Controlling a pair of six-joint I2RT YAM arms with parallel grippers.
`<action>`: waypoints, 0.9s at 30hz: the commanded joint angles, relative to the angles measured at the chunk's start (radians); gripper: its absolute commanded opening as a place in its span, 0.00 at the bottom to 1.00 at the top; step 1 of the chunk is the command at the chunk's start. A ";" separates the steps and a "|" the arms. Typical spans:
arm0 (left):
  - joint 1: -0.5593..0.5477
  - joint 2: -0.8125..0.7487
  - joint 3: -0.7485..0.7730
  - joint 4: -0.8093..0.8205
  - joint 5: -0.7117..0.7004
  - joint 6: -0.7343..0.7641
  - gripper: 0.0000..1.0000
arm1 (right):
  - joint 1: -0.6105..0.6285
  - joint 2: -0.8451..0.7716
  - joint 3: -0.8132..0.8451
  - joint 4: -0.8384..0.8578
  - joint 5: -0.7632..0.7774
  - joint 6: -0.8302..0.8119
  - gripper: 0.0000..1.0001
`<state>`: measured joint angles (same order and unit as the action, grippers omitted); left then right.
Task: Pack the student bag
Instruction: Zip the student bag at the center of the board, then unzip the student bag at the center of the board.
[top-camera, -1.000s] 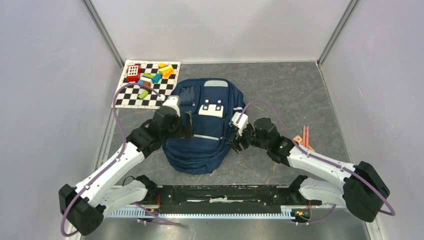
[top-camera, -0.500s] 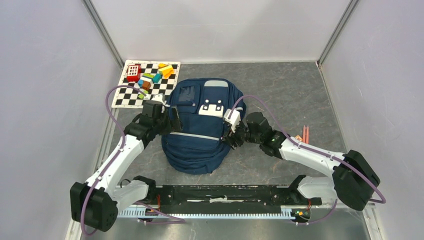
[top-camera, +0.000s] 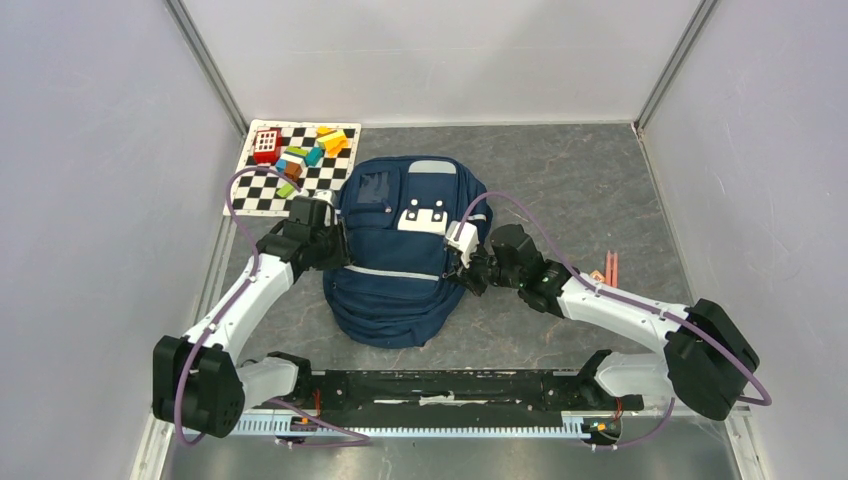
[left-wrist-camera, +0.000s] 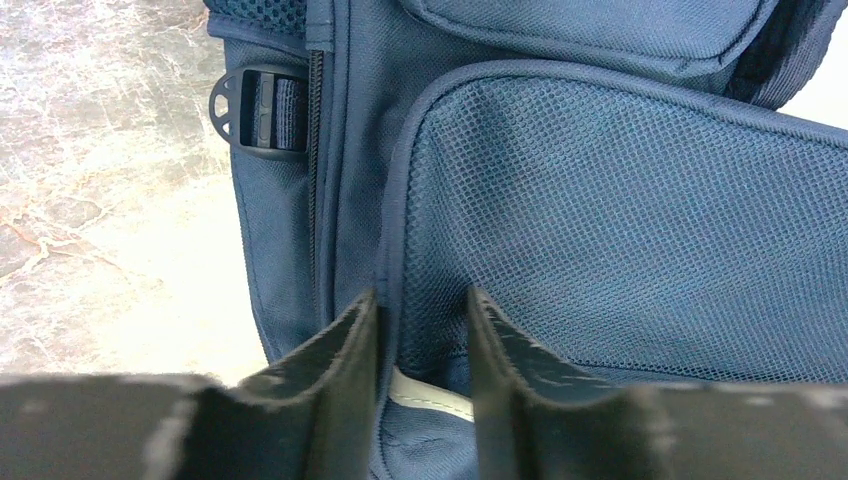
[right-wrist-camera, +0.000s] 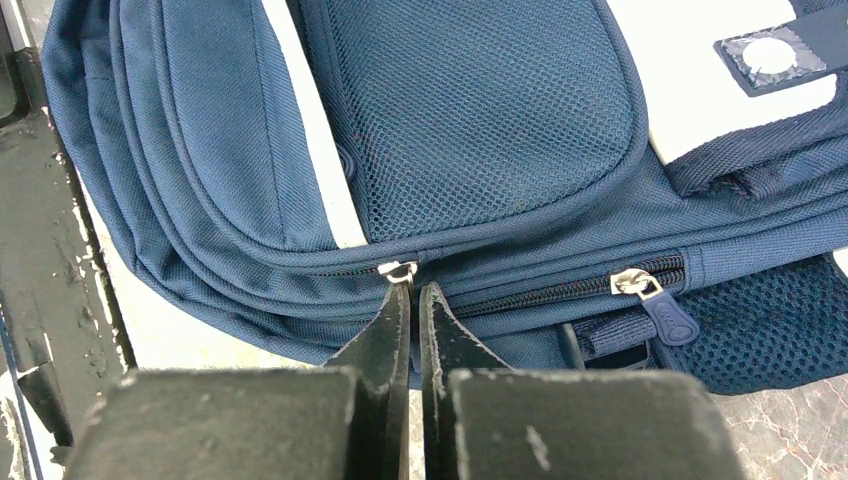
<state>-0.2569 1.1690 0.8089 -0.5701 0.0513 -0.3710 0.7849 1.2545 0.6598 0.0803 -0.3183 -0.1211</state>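
Observation:
The student bag (top-camera: 400, 290), navy with grey stripes and a white buckle patch, lies flat in the middle of the table. My left gripper (top-camera: 335, 250) is at its left side. In the left wrist view its jaws (left-wrist-camera: 420, 295) are closing around the piped edge of a mesh pocket on the bag (left-wrist-camera: 620, 200). My right gripper (top-camera: 468, 275) is at the bag's right side. In the right wrist view it (right-wrist-camera: 413, 285) is shut, its tips on the silver zipper pull (right-wrist-camera: 398, 268) of the bag (right-wrist-camera: 480, 120); the pull's tab is hidden between the fingers.
A checkerboard mat (top-camera: 262, 195) at the back left carries coloured blocks (top-camera: 305, 152) and a red toy (top-camera: 266, 145). Orange sticks (top-camera: 608, 272) lie to the right. A second zipper pull (right-wrist-camera: 650, 295) sits right of my right gripper. A black strap buckle (left-wrist-camera: 255, 110) is on the bag's side.
My left gripper went from over the bag's front to its left edge and narrowed onto the pocket edge. My right gripper edged in to the bag's side and shut.

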 joint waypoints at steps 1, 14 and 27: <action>-0.010 0.010 0.006 0.002 0.077 0.030 0.33 | 0.005 -0.011 0.006 0.021 -0.019 -0.003 0.00; -0.010 0.009 -0.011 0.025 0.113 0.004 0.02 | 0.222 -0.074 -0.050 -0.026 0.187 0.114 0.00; -0.013 -0.109 -0.027 0.068 0.088 0.027 0.02 | 0.374 -0.038 -0.031 -0.127 0.444 0.242 0.00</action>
<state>-0.2512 1.1442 0.8032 -0.5446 0.0765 -0.3531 1.1236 1.2129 0.6201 0.0292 0.1097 0.0460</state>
